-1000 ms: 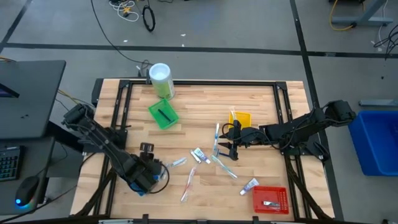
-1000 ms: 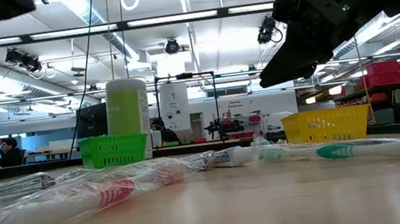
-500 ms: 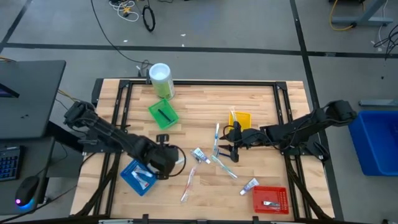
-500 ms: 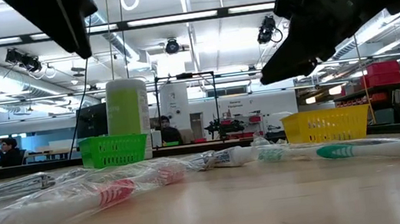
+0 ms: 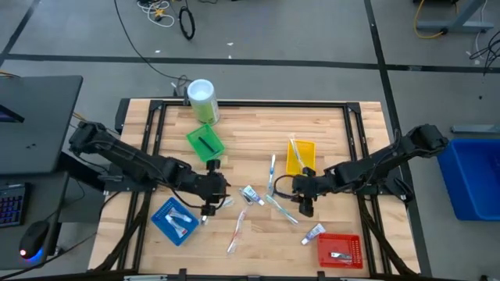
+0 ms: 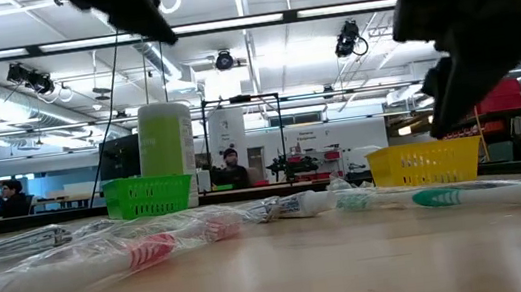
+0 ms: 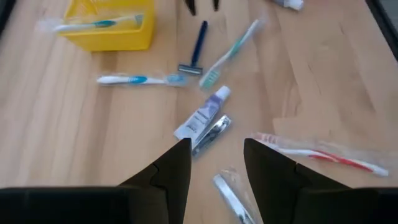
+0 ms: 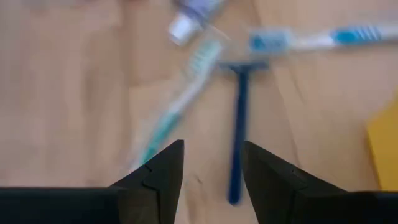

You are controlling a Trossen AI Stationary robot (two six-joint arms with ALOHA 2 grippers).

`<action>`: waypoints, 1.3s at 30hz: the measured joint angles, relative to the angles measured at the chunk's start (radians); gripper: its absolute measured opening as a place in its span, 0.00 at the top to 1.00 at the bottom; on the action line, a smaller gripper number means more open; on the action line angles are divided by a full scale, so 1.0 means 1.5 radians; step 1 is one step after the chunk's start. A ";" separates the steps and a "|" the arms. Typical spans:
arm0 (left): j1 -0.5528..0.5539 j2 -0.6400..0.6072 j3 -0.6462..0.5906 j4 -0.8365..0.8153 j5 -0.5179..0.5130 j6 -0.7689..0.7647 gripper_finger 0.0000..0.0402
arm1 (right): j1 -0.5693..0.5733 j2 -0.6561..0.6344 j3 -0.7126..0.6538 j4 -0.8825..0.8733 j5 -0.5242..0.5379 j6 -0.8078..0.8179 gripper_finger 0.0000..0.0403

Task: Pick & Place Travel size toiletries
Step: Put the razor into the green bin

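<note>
The toiletries lie loose mid-table: a white tube with blue marks [image 5: 250, 193] [image 7: 203, 117], a silvery tube [image 7: 215, 132], a wrapped clear piece [image 7: 227, 194], a red-and-white toothbrush [image 5: 237, 229] [image 7: 317, 154], a green toothbrush [image 8: 179, 102], a blue razor [image 8: 239, 127], a blue toothbrush [image 7: 140, 79] and another tube [image 5: 314, 231]. My left gripper [image 5: 209, 193] [image 7: 216, 155] hovers open just left of the pile, over the silvery tube and wrapped piece. My right gripper [image 5: 304, 203] [image 8: 212, 163] hovers open above the razor and green toothbrush, at the pile's right.
Four small trays stand around the pile: green [image 5: 205, 144] with a black piece, blue [image 5: 173, 219] with tubes, yellow [image 5: 301, 154] with a toothbrush, red [image 5: 341, 250] with a small item. A tall green canister [image 5: 201, 100] stands at the far edge.
My left gripper has swung from over the blue tray toward the table's right and a little far, ending beside the pile; the blue tray with its tubes now shows. My right gripper has moved a short way toward the near edge and right. The toiletries have stayed put.
</note>
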 joint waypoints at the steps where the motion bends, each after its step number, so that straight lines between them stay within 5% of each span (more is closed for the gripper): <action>1: 0.003 -0.003 -0.028 0.039 -0.003 0.007 0.61 | 0.005 0.006 0.000 -0.006 0.007 0.003 0.58; 14: 0.060 -0.002 -0.286 0.543 0.019 0.016 0.61 | 0.017 0.122 0.000 0.019 0.053 -0.003 0.61; 30: 0.065 -0.002 -0.334 0.567 0.016 -0.040 0.62 | 0.015 0.156 0.001 0.027 0.060 -0.014 0.90; 39: 0.065 -0.002 -0.334 0.574 0.015 -0.064 0.62 | 0.017 0.072 0.014 0.020 0.035 -0.021 0.91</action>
